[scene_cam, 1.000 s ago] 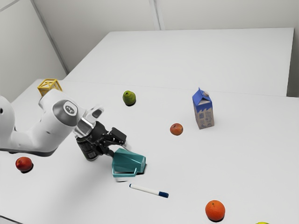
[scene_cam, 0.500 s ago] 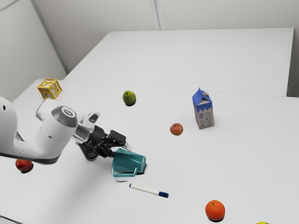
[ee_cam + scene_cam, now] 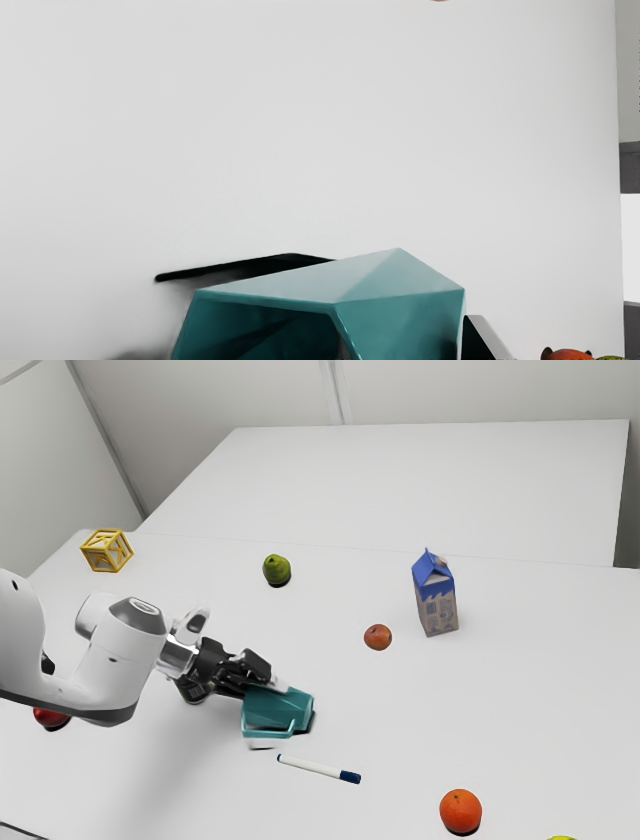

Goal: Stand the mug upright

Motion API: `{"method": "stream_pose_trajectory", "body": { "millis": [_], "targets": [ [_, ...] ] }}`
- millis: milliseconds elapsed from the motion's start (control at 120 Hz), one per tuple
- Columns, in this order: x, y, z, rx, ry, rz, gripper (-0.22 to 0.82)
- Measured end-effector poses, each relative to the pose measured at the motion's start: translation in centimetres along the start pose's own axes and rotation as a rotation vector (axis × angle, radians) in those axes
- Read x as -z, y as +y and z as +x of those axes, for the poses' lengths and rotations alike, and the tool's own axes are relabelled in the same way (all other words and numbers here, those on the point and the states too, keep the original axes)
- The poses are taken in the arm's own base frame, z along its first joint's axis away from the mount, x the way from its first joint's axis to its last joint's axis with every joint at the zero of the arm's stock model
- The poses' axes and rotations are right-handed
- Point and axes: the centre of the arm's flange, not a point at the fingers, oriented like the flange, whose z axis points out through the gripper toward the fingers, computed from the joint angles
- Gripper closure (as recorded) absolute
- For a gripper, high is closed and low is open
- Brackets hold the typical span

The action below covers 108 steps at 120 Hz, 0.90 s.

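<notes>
The teal mug (image 3: 278,707) lies on its side on the table, its handle toward the exterior view's bottom and its mouth toward my hand. At its upper edge is my gripper (image 3: 266,683), overlapping the mouth end there. In the wrist view the mug (image 3: 400,320) shows its faceted outer wall and part of its dark inside. Part of my gripper (image 3: 486,341) appears close against that outer wall. Whether the mug is held between both sides is hidden.
A white marker (image 3: 318,768) lies near the mug. A dark can (image 3: 192,690) stands partly behind the hand. Farther off are a small reddish fruit (image 3: 378,637), a milk carton (image 3: 436,595), a green pear (image 3: 277,570), an orange (image 3: 461,811) and a yellow crate (image 3: 107,550).
My hand has come down and tilted flatter, moving a little over the mug's mouth end. The mug has shifted very slightly toward the exterior view's right. The arm behind sits lower.
</notes>
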Motion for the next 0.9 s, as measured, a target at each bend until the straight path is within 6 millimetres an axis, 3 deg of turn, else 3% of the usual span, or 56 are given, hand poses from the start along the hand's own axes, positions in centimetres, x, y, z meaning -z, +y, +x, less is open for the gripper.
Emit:
{"method": "stream_pose_trajectory", "body": {
  "millis": [342, 608, 900],
  "targets": [
    [1.0, 1.8, 0.6, -0.107, 0.028, -0.004, 0.74],
    [1.7, 4.0, 1.6, -0.206, 0.036, 0.0, 0.77],
    [4.9, 8.8, 5.8, -0.442, -0.055, 0.151, 0.78]
  ]
}}
